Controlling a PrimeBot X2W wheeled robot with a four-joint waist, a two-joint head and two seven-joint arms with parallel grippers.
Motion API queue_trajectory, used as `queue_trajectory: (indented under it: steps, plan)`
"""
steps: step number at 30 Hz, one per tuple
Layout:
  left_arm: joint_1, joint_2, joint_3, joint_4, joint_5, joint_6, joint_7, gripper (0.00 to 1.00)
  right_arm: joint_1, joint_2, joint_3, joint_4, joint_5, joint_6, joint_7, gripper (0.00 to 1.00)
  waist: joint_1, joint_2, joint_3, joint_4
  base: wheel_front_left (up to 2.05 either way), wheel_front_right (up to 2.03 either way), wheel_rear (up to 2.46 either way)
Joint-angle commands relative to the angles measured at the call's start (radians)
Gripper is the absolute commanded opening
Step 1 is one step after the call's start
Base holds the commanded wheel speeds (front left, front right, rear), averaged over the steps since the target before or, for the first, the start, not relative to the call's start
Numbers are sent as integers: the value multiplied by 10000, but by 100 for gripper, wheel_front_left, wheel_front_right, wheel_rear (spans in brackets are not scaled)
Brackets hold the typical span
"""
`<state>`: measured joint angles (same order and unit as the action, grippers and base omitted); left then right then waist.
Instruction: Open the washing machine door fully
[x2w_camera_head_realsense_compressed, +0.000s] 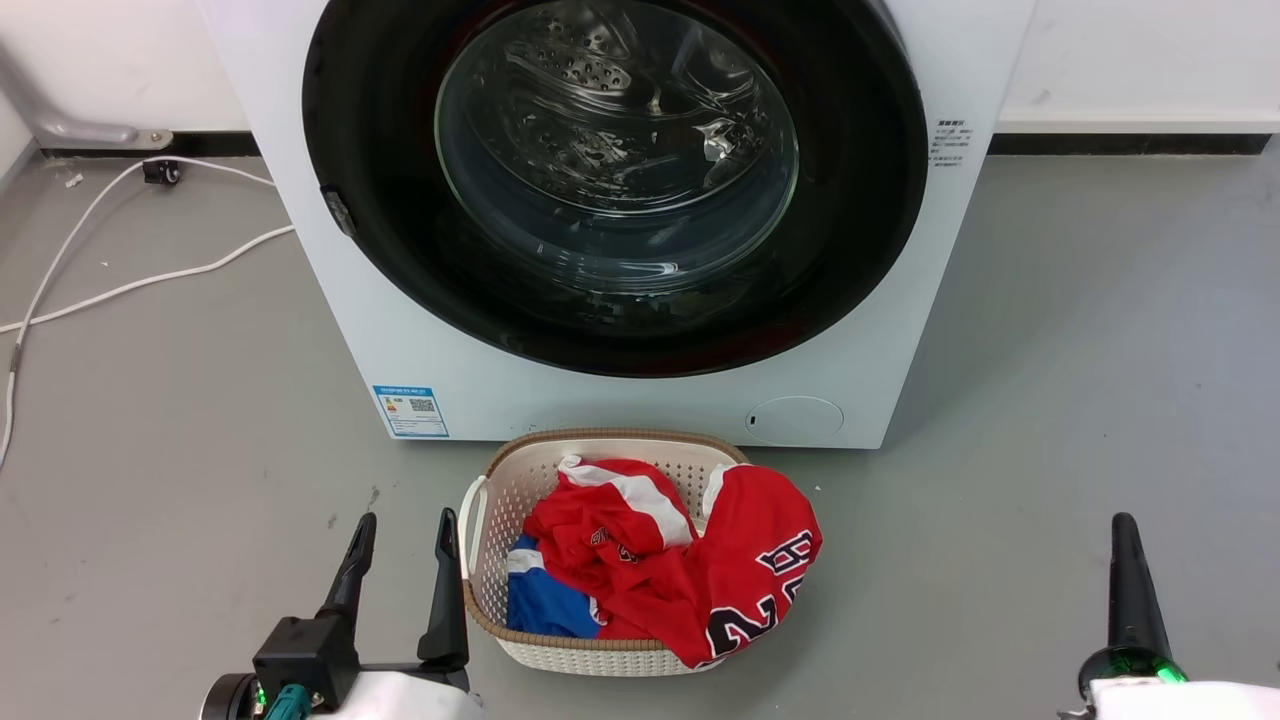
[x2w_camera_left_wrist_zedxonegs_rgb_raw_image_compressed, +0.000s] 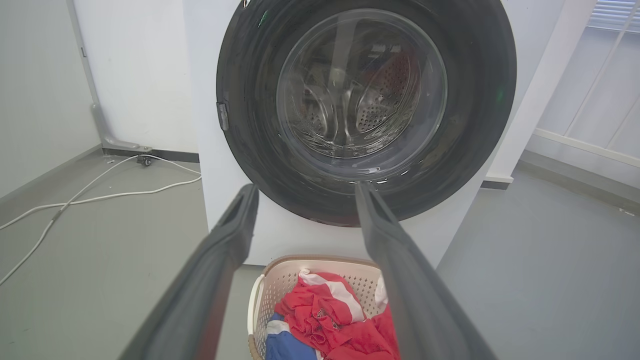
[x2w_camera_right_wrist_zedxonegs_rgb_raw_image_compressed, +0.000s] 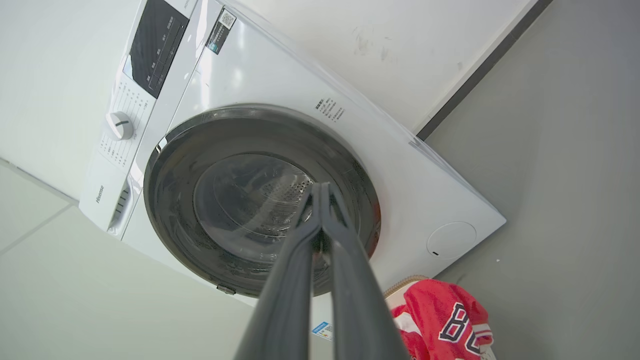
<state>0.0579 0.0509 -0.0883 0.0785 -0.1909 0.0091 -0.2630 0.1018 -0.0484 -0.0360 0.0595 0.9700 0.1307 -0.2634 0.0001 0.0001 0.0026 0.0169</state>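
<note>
The white washing machine (x2w_camera_head_realsense_compressed: 300, 200) stands ahead on the grey floor. Its round washing machine door (x2w_camera_head_realsense_compressed: 400, 250), glossy black rim around clear glass, lies flush against the front, with a small latch tab (x2w_camera_head_realsense_compressed: 337, 210) on its left edge. My left gripper (x2w_camera_head_realsense_compressed: 405, 530) hovers low at the lower left, open and empty, well short of the door. In the left wrist view its fingers (x2w_camera_left_wrist_zedxonegs_rgb_raw_image_compressed: 235, 225) frame the door (x2w_camera_left_wrist_zedxonegs_rgb_raw_image_compressed: 240, 150). My right gripper (x2w_camera_head_realsense_compressed: 1125, 530) sits at the lower right, shut on nothing. In the right wrist view its joined fingertips (x2w_camera_right_wrist_zedxonegs_rgb_raw_image_compressed: 320, 192) overlap the door (x2w_camera_right_wrist_zedxonegs_rgb_raw_image_compressed: 170, 200).
A beige laundry basket (x2w_camera_head_realsense_compressed: 500, 490) holding red and blue garments (x2w_camera_head_realsense_compressed: 680, 560) sits on the floor right in front of the machine, between my grippers. White cables (x2w_camera_head_realsense_compressed: 120, 280) trail across the floor at the left. A blue label (x2w_camera_head_realsense_compressed: 410, 410) and round flap (x2w_camera_head_realsense_compressed: 795, 418) mark the machine's lower front.
</note>
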Motion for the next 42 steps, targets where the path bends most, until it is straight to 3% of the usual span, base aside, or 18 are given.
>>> queue_trajectory:
  steps: [1, 11, 18, 23, 31, 36, 42]
  plan:
    - [91, -11, 28, 22, -35, 5, -28, 100, -105, -37, -35, 16, 322, 0, -21, 0, -1, -1, -6, -2, 0, 0, 0]
    - [117, -11, 67, 12, -61, -26, -28, 100, -143, -14, 556, -108, 5789, 0, 99, 0, -1, -1, -14, -24, 0, 0, 0]
    - [98, -11, 79, -13, -42, -42, -28, 100, 204, -20, 182, -763, 7965, 0, 1374, 0, -1, -1, 26, -16, 0, 0, 0]
    - [119, -11, 73, -58, -52, -14, -28, 100, 353, -18, -34, -902, 7988, 0, 2106, 0, -1, -1, 57, -14, 0, 0, 0]
    - [21, -11, 42, -187, -42, 21, -28, 100, 286, -20, -46, -854, 7784, 0, 2156, 0, -1, -1, 186, 3, 0, 0, 0]
    - [-307, -11, 44, -394, 59, 53, -28, 100, -638, -20, -559, -476, 7546, 0, 2178, 0, -1, -1, 657, 96, 0, 0, 0]
    - [-682, -11, 8, -621, 175, 167, -28, 100, -2052, -501, -1459, 143, 7313, 0, 2449, 0, -1, -1, 1369, 202, 0, 0, 0]
